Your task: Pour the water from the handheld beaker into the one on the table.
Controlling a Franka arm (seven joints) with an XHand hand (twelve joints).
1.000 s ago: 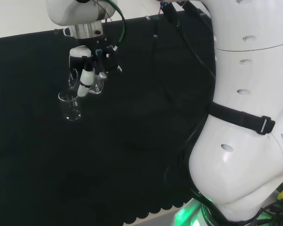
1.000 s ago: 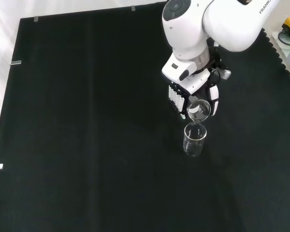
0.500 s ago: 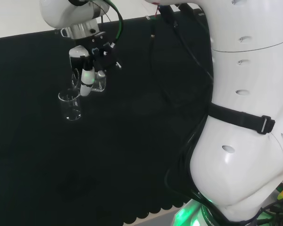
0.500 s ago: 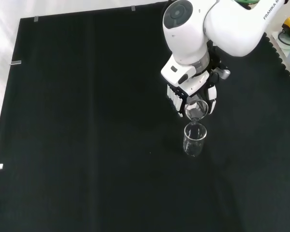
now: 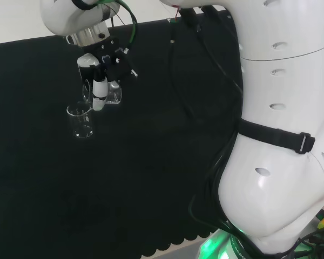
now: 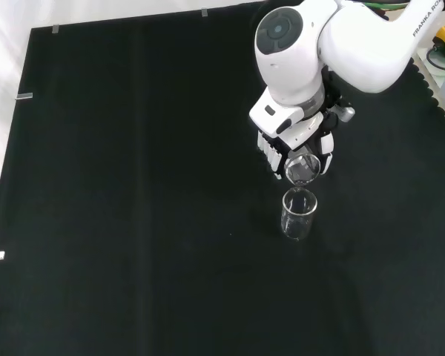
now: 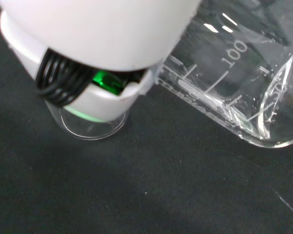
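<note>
My hand is shut on a clear glass beaker and holds it tipped on its side above the cloth. In the wrist view this held beaker shows printed scale marks, and its rim points to the upper left. A second clear beaker stands upright on the black cloth, just under and beside the held one's mouth. The wrist view shows the standing beaker partly behind a white part of the hand. Whether water is running, I cannot tell.
Black cloth covers the bench around the two beakers. The arm's big white links fill the right of the head view, with cables trailing over the cloth. A scalloped cloth edge runs along the near side.
The wrist has turned a little and, in the head view, the hand with its beaker has hardly moved. The standing beaker has not moved.
</note>
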